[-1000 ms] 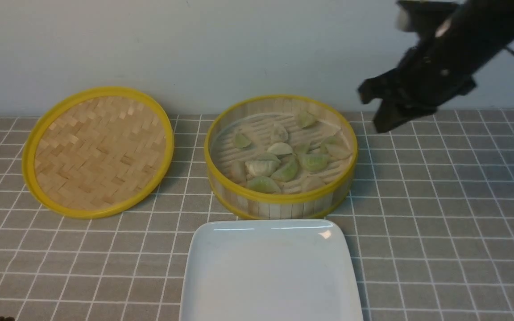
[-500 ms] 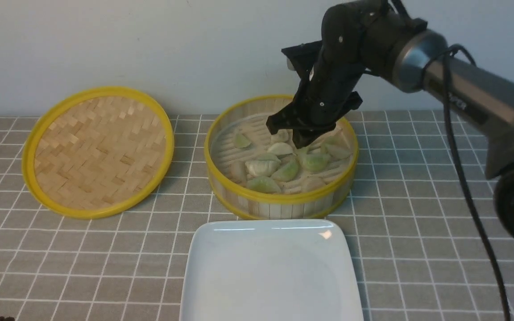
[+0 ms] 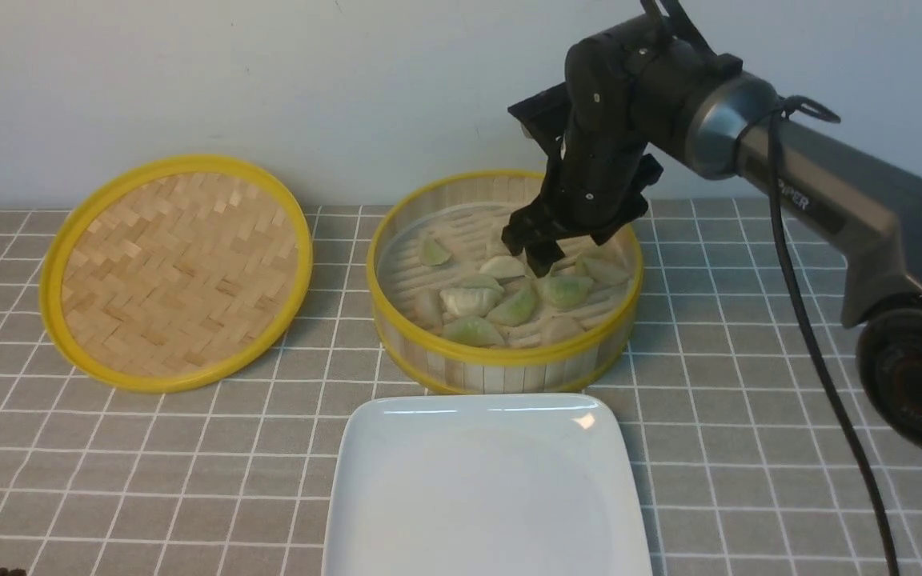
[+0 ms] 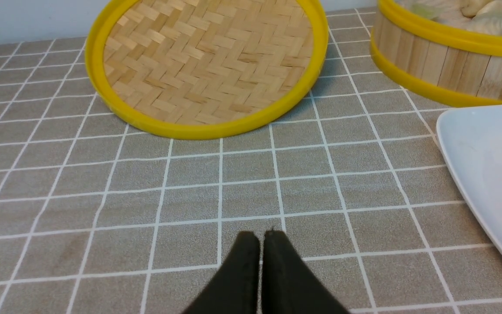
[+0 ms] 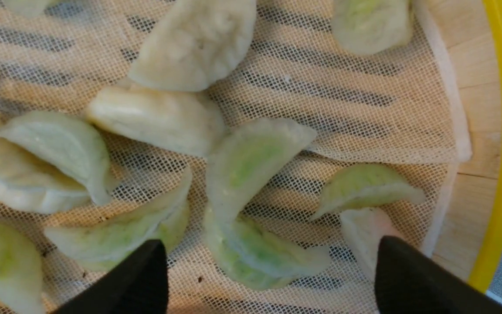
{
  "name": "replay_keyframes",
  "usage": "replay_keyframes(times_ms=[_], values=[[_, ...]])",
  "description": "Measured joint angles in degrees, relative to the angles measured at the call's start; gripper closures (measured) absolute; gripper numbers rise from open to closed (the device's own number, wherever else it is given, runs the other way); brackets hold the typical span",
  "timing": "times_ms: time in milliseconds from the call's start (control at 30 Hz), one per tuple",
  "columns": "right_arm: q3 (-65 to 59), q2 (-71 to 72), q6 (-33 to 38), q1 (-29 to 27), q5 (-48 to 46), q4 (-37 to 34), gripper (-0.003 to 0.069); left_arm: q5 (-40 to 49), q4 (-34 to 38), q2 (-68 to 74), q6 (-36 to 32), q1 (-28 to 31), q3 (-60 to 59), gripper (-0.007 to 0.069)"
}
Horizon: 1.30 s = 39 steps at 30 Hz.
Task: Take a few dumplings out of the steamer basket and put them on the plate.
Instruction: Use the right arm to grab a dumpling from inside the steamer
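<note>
Below the right hand [image 5: 270,270] (fingers spread wide), dumplings [image 5: 264,248] in the steamer basket [image 3: 501,352].

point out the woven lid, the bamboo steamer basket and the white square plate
woven lid [image 3: 177,276]: front view, woven middle
bamboo steamer basket [image 3: 501,354]: front view, near rim
white square plate [image 3: 487,488]: front view, flat centre

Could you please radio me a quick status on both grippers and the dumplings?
Right gripper open above dumplings; left gripper shut, empty; plate bare.
</note>
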<state>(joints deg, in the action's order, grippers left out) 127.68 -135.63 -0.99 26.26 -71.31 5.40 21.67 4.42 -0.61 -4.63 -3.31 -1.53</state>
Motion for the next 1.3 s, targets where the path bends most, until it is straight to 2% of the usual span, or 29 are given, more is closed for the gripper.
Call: replay_keyframes(times_ms=[233, 400, 833, 967, 1300], values=[[0.07, -2.96, 0.0, -0.05, 0.15, 0.47, 0.0048, 0.0, 0.0, 0.0, 0.0, 0.0, 0.0, 0.0629], [0.55, -3.77, 0.04, -0.05, 0.31, 2.41, 0.0085, 0.0, 0.0, 0.0, 0.0, 0.0, 0.0, 0.0629], [0.66, -5.17, 1.93, 0.0, 1.01, -2.14, 0.03, 0.0, 0.0, 0.0, 0.0, 0.0, 0.0, 0.0629], [0.66, -5.35, 2.88, 0.0, 1.01, -3.18, 0.0446, 0.0, 0.0, 0.0, 0.0, 0.0, 0.0, 0.0629], [-3.24, 2.26, 2.17, 0.0, 0.45, -4.24, 0.0458, 0.0, 0.0, 0.0, 0.0, 0.0, 0.0, 0.0629]])
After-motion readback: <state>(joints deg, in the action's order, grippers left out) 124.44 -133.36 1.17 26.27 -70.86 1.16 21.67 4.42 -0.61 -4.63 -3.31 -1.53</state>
